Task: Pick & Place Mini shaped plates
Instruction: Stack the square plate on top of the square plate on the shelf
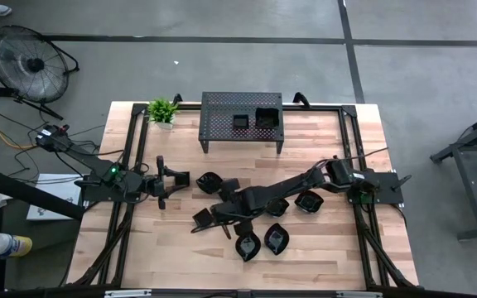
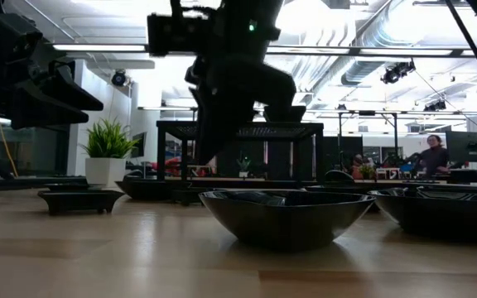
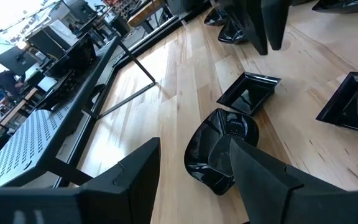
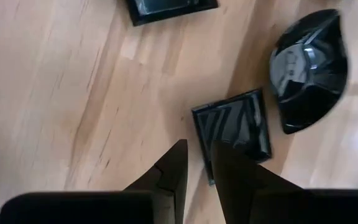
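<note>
Several glossy black mini plates lie around the table's middle point(image 1: 247, 246). My right gripper point(image 1: 232, 204) reaches in from the right and stands low over a small square plate point(image 4: 235, 124), its fingers nearly shut above that plate's rim. A leaf-shaped plate point(image 4: 309, 68) lies beside it. My left gripper point(image 1: 175, 182) is open at the left, well above the wood. A roundish folded plate point(image 3: 219, 149) sits on the table straight ahead of its fingers, and a square plate point(image 3: 248, 93) lies beyond. Big dishes point(image 2: 284, 215) fill the front of the low view. My right gripper hovers above the square plate's side rim point(image 4: 197, 127), one finger over the inside of the dish and the other outside it on the wood side. The fingers come from above, pointing down. The plate still looks flat on the table.
A black perforated stand point(image 1: 241, 132) sits at the far edge with two small plates point(image 1: 266, 116) on top. A potted plant point(image 1: 162, 112) stands at the far left corner. Bare wood lies at the near left point(image 1: 139, 240). A fan point(image 1: 27, 58) stands on the floor; a person point(image 2: 433, 153) is far behind.
</note>
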